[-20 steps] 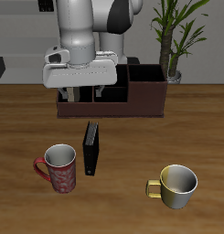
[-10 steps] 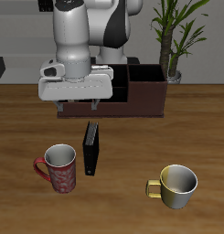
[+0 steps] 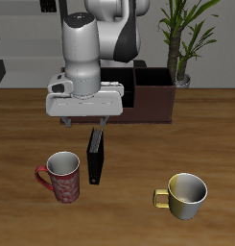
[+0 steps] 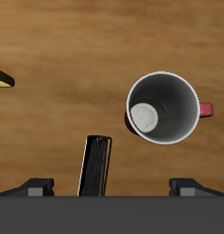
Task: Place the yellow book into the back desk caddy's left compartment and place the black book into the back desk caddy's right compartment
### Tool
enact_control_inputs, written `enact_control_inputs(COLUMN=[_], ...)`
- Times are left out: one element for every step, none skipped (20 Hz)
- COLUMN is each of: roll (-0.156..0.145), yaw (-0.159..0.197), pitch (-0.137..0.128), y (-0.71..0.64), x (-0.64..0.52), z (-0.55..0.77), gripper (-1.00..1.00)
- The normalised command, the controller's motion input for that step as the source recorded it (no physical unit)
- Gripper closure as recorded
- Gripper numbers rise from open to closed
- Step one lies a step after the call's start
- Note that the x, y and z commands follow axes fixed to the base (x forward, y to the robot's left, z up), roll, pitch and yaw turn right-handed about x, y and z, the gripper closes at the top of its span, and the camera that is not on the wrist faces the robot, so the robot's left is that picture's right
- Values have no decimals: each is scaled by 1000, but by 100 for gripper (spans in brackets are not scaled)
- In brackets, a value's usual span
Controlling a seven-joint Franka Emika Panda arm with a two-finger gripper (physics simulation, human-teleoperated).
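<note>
Hovering above the black book [image 3: 95, 157], my hand [image 3: 84, 123] is spread wide with nothing between its fingers [image 4: 33, 186]; both fingertips sit well apart in the wrist view. That book stands upright on its edge on the worktop [image 3: 138, 216], spine up, free of any contact, just beside the red mug [image 3: 62, 176]. Relative to the book, the back desk caddy [image 3: 148, 98] lies farther from the worktop's front edge, partly hidden behind my arm. Its right-hand compartments can be made out clearly. A yellow-handled mug [image 3: 184, 195] stands well apart from the book, nearer the front edge. The yellow book is not visible.
</note>
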Motion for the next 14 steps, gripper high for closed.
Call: enact_control_inputs(roll=[60, -17, -5, 0, 102, -59, 16, -6, 0, -27, 18, -21, 22, -26], yaw=[-87, 14, 33, 0, -71, 86, -80, -26, 0, 53, -47, -11, -45, 1], pitch=[33, -19, 23, 0, 15, 53, 18, 13, 0, 21, 21, -6, 32, 8], y=[207, 85, 156, 25, 192, 145, 5, 10, 14, 52, -12, 19, 31, 10], x=[65, 13, 64, -35, -69, -33, -21, -43, -38, -40, 48, -41, 12, -36], z=[-290, -148, -289, -28, -369, -382, -234, -219, 2, -314, -210, -106, -204, -197], gripper=[-100, -100, -100, -100, -100, -100, -100, -100, -100, -100, -100, -100, -100, -100])
